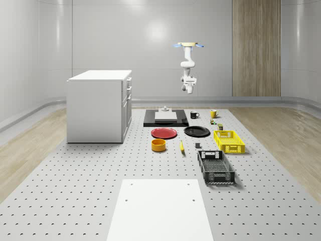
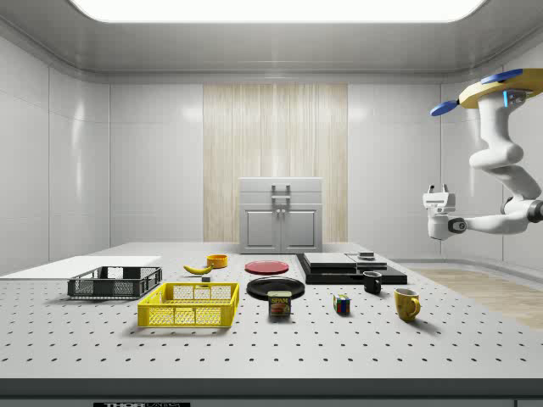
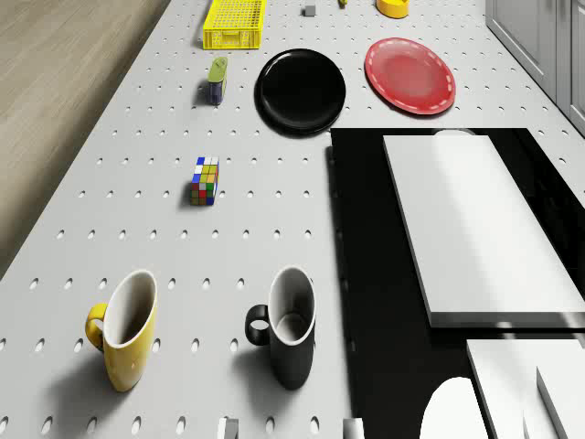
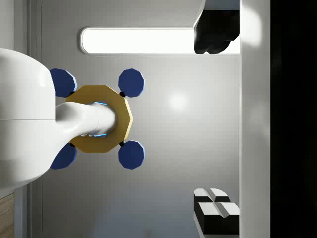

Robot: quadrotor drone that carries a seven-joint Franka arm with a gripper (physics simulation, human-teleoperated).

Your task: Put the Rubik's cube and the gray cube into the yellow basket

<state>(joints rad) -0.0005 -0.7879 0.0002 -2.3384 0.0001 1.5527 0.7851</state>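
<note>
The drone [image 1: 188, 45] hovered high beyond the worktop's [image 1: 90, 170] far edge; gripper [image 2: 438, 200] state could not be told. Rubik's cube [image 3: 205, 180] lay untouched, apart from the yellow basket [image 1: 229, 141].

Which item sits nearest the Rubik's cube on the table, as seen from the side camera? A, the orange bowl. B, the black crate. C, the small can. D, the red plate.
C: in the side view the small can stands just to the left of the Rubik's cube, while the black crate, orange bowl and red plate all lie farther off.
</note>
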